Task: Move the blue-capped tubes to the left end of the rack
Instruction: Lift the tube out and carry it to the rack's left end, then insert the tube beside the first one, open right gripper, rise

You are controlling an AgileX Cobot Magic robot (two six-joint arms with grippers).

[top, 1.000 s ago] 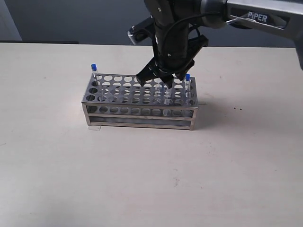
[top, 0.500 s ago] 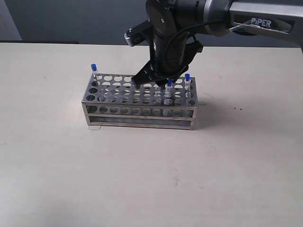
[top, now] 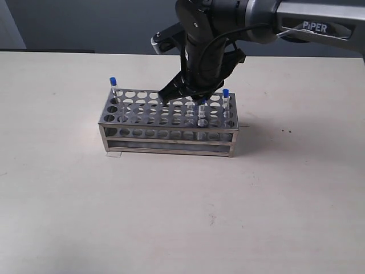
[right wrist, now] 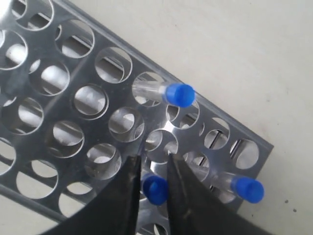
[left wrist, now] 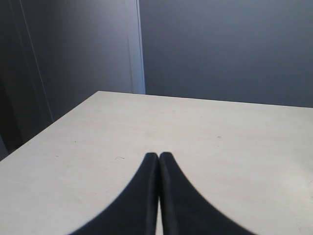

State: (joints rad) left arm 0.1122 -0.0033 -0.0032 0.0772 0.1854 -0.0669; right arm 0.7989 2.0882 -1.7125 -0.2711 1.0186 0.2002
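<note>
The silvery rack (top: pixel 142 117) stands mid-table. One blue-capped tube (top: pixel 113 81) stands at its left end, and two more (top: pixel 226 93) (top: pixel 204 101) near its right end. My right gripper (top: pixel 191 101) hangs over the rack's right part and hides another tube from the exterior view. In the right wrist view the right gripper (right wrist: pixel 154 157) is shut on the blue cap (right wrist: pixel 155 190) of a tube still standing in the rack (right wrist: pixel 73 78). Two other capped tubes (right wrist: pixel 179 94) (right wrist: pixel 248 189) stand close by. The left gripper (left wrist: pixel 159 155) is shut and empty, far from the rack.
A pale table (top: pixel 182 217) carries the rack, with bare surface on all sides. The right arm (top: pixel 296 23) reaches in from the upper right. In the left wrist view I see the table's corner edge (left wrist: pixel 58 117) against a dark wall.
The right gripper shifted slightly left over the rack and its fingers drew together around one tube's cap. The tubes and rack have not moved.
</note>
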